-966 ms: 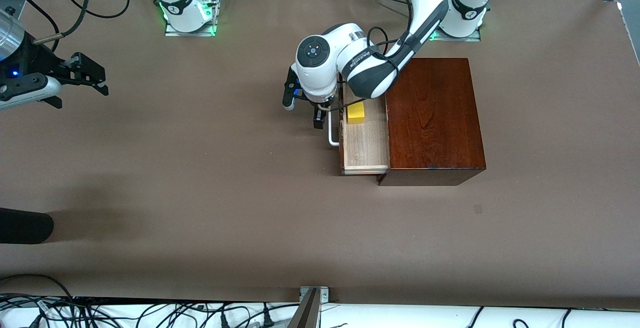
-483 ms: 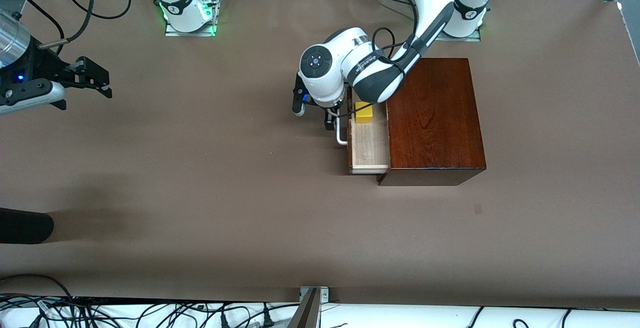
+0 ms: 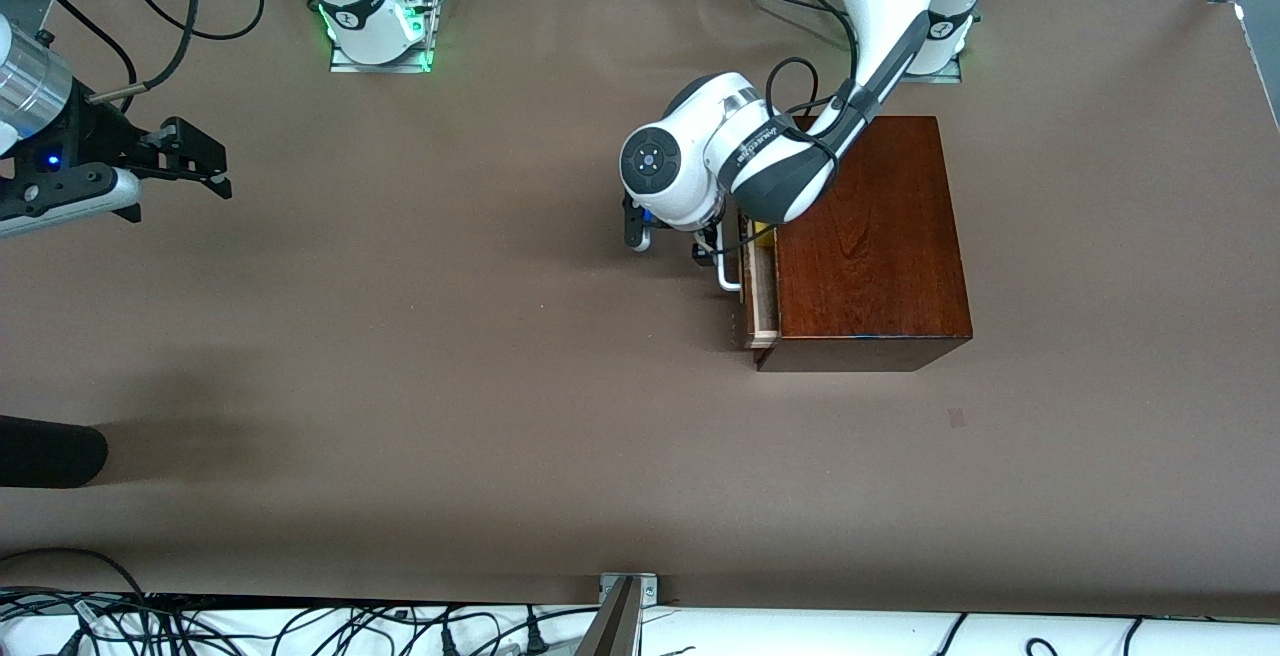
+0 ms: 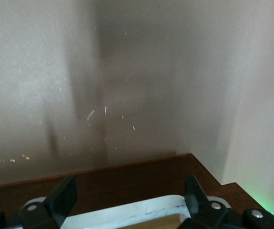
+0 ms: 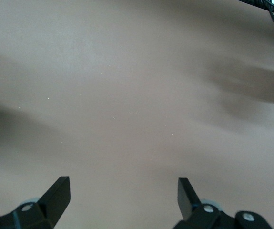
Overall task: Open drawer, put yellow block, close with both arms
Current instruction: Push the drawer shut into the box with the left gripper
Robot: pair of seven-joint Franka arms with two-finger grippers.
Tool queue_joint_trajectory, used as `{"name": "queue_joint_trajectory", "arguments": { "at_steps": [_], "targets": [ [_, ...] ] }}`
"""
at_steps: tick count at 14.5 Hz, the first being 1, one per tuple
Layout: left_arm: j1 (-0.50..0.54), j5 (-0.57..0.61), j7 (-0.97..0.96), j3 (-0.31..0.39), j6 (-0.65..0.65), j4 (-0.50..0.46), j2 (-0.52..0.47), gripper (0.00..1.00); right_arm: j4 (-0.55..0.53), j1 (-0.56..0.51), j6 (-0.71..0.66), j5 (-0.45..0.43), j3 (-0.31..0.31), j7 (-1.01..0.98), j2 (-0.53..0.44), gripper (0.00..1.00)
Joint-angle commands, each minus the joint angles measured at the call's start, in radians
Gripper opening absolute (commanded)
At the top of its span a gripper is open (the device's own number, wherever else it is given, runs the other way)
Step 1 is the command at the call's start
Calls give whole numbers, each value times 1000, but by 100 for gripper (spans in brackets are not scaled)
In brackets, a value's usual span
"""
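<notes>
Since the earlier front frames, I had watched the drawer slide most of the way back into the mahogany box, with the left arm following it toward the box. From the front view, only a thin strip of pale wood showed between the dark front panel and the box, so I judged the closing step nearly finished. The white handle sat right at the left claw, which I read as the arm pushing on the bar to drive the drawer home. A small sliver of the yellow block peeked out inside the drawer just beside that claw, under the wrist. The right claw hung over bare tabletop well apart from the box, at the right arm's end; that arm was waiting.

In the left wrist view, the left claw stood spread, its fingers on either side of the white handle, not pinching it. The dark reddish drawer front ran just above the bar, glossy and smooth.

In the right wrist view, the right claw was spread wide with nothing between its fingers, only brown tabletop below.
</notes>
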Motion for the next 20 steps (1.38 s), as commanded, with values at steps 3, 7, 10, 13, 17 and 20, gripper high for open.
{"name": "queue_joint_trajectory", "arguments": {
  "at_steps": [3, 7, 10, 13, 17, 20],
  "targets": [
    [3, 26, 1, 36, -88, -5, -20, 100, 9, 0, -57, 7, -1, 9, -10, 100],
    [1, 52, -68, 37, -112, -5, -34, 100, 8, -2, -59, 2, -4, 0, -9, 100],
    [-7, 52, -104, 34, -112, -2, -40, 100, 8, -2, -61, 2, -4, 0, -10, 100],
    [-5, 34, -171, 26, -103, 8, -92, 100, 6, -2, -62, 2, -4, 0, -10, 100],
    [6, -47, -387, 26, -105, 72, -161, 100, 8, -2, -61, 2, -3, 0, -10, 100],
    [93, -84, -452, 31, -117, 106, -235, 100, 8, 0, -62, 2, -1, 0, -12, 100]
  ]
}}
